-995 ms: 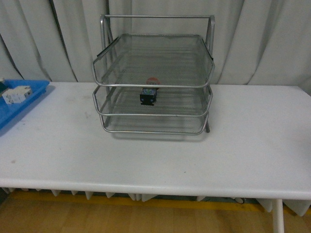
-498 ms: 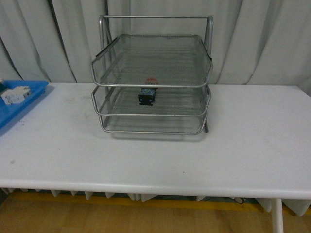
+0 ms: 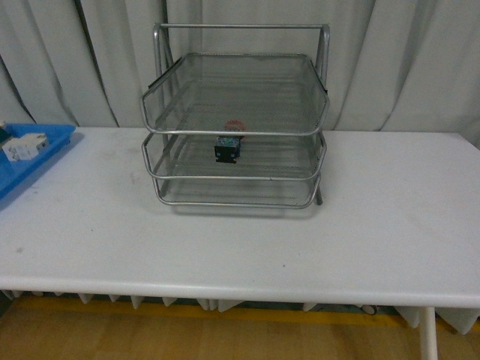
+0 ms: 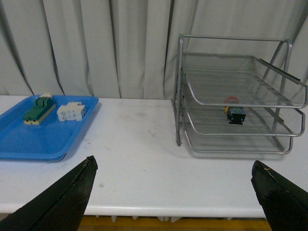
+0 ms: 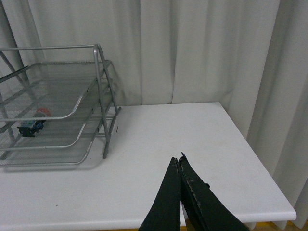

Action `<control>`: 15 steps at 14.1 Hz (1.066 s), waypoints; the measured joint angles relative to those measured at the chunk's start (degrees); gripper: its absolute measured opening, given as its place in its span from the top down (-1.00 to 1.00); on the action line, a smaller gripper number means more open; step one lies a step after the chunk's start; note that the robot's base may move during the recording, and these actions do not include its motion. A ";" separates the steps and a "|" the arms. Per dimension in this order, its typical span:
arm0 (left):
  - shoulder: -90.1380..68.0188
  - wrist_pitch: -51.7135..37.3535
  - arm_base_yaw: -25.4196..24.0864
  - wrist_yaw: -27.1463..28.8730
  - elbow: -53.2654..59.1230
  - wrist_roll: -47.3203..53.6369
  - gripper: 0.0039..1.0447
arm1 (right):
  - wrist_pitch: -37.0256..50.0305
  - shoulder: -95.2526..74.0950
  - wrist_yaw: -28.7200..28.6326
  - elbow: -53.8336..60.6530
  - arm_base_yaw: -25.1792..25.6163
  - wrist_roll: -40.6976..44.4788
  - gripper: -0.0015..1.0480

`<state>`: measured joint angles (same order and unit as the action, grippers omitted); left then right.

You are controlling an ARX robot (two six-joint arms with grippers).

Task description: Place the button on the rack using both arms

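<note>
A white table (image 3: 360,232) fills the lower half of the front view, with pale curtains (image 3: 405,60) across the top. The rack (image 3: 236,90) stands on the table at upper centre of that frame. A blue tray (image 3: 34,161) juts in at the left edge, carrying a white block (image 3: 24,145); in the left wrist view a green-and-cream block (image 4: 38,109) lies beside that block on it.

The button (image 3: 229,144) sits on the rack's middle tier, red cap toward the back, just under the top tier's front rim.

No arm shows in the front view. The left gripper (image 4: 175,190) has its fingers spread wide at the bottom corners of its frame, nothing between them; the button lies well apart, at centre right. The right gripper (image 5: 179,166) has its tips pressed together at bottom centre, empty; the button is far off at the left edge of that frame.
</note>
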<state>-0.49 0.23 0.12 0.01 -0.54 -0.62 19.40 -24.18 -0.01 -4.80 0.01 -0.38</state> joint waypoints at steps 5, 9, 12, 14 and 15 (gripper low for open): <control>0.00 0.00 0.00 0.00 0.00 0.00 -0.88 | -4.52 7.08 0.00 2.45 0.00 0.00 0.97; 0.00 0.00 0.00 0.00 0.00 0.00 -0.88 | -6.62 11.74 0.00 4.17 0.00 0.02 0.97; 0.00 0.00 0.00 0.00 0.00 0.00 -0.88 | -9.62 14.49 0.02 4.17 0.00 0.02 0.97; 0.00 0.02 0.00 0.02 0.00 0.02 -0.88 | -19.06 24.11 0.00 4.13 0.00 0.04 0.97; 0.00 -0.04 0.00 -0.02 0.00 0.00 -0.88 | -19.65 23.98 0.02 4.15 0.00 0.04 0.97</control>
<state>-0.49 0.19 0.12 -0.01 -0.54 -0.62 -0.25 -0.21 0.01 -0.64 0.01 -0.34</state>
